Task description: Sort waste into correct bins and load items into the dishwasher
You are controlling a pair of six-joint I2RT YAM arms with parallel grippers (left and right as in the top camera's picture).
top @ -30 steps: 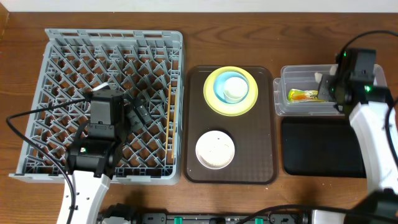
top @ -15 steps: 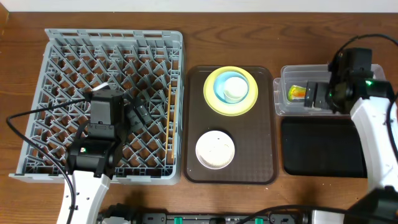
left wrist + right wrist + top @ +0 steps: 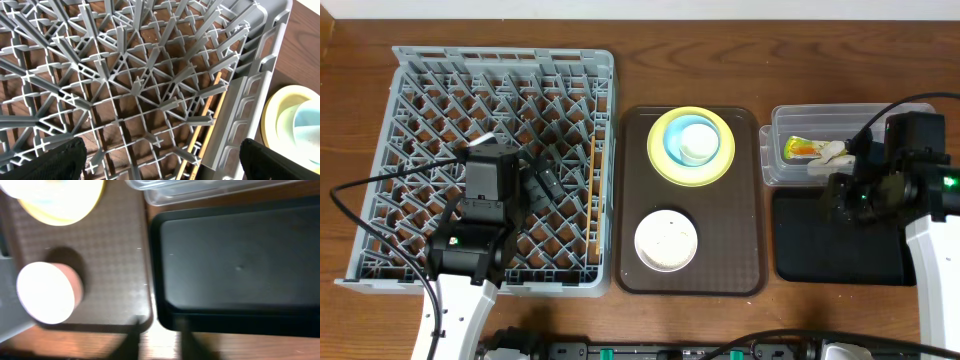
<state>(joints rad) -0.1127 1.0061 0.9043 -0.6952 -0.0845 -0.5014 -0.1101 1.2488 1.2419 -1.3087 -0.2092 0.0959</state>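
The grey dishwasher rack (image 3: 500,90) fills the left side, and wooden chopsticks (image 3: 592,190) lie along its right wall, also seen as chopsticks (image 3: 200,135). My left gripper (image 3: 542,178) hovers over the rack, wide open and holding nothing. On the brown tray the yellow plate (image 3: 660,165) carries the light blue bowl (image 3: 672,140) and the white cup (image 3: 698,143). A white bowl (image 3: 666,240) sits nearer. The clear tub (image 3: 790,120) holds the snack wrapper (image 3: 802,150) and a white paper scrap (image 3: 832,156). My right gripper (image 3: 159,340) is over the black tray (image 3: 820,250), fingers close together, nothing between them.
The brown serving tray (image 3: 730,240) lies between the rack and the two bins. Its right rim almost touches the black tray (image 3: 235,265) in the right wrist view. Bare wooden table (image 3: 640,60) surrounds everything. A cable loops beside each arm.
My right gripper opened over the clear tub, then closed again and swung toward me over the black tray. The white scrap now lies in the tub. The left arm is still.
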